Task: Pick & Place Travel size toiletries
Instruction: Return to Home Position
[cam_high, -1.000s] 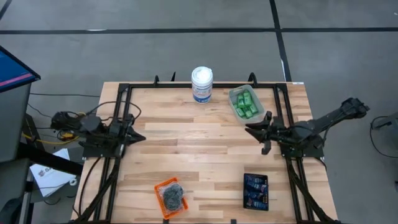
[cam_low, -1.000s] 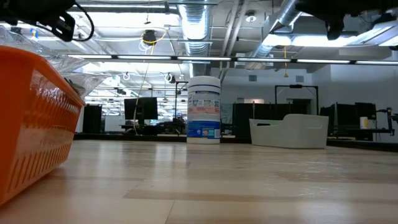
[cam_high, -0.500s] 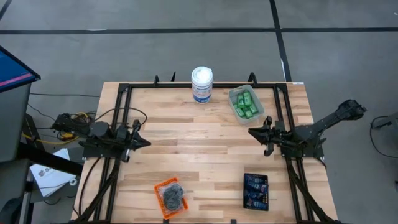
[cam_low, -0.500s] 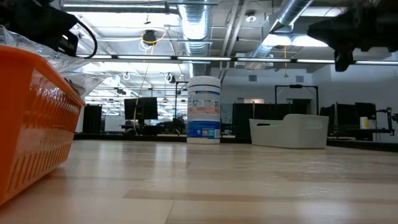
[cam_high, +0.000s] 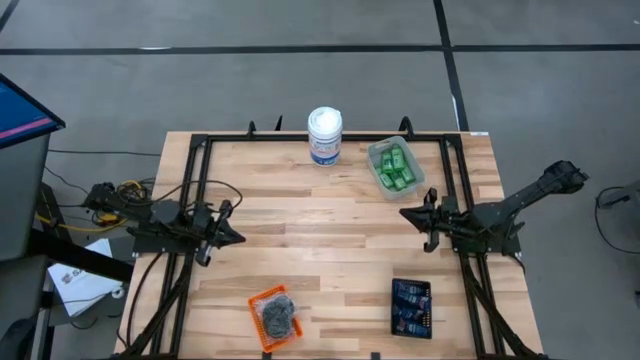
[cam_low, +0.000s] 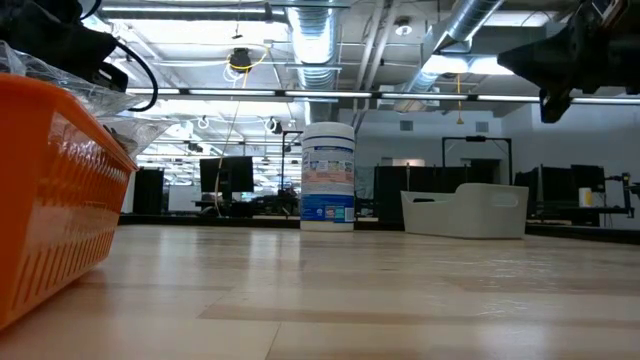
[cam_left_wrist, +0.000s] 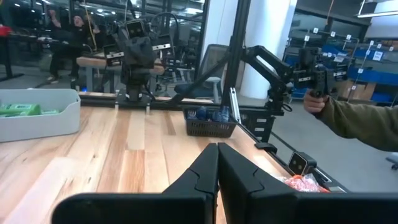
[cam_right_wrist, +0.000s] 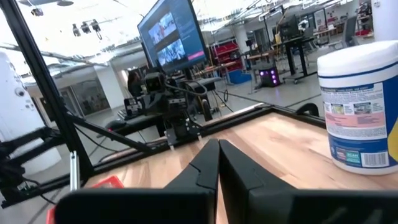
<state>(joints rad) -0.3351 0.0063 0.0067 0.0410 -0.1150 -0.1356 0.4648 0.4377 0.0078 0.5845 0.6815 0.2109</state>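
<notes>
The travel size toiletries lie in three trays. Green bottles (cam_high: 395, 168) fill a clear tray at the far right. Dark blue tubes (cam_high: 411, 307) sit in a black tray at the near right. Grey pucks (cam_high: 277, 315) lie in an orange tray (cam_low: 50, 190) near the front edge. My left gripper (cam_high: 238, 238) hangs shut over the table's left side, pointing level toward the middle, with nothing in it (cam_left_wrist: 217, 149). My right gripper (cam_high: 403, 213) hangs shut over the right side, just nearer than the clear tray, also holding nothing (cam_right_wrist: 219, 146).
A tall white canister (cam_high: 325, 135) with a blue label stands at the far edge, mid-table. A black frame (cam_high: 200, 160) runs along the table's sides. A person's hand and sleeve (cam_left_wrist: 336, 115) show beyond the table in the left wrist view. Bare wood lies between the two grippers.
Both arms have sunk toward the table. My left gripper has also moved a little toward the near edge and the table's middle. My right gripper has dropped into the low view's top right corner. None of the toiletries has moved.
</notes>
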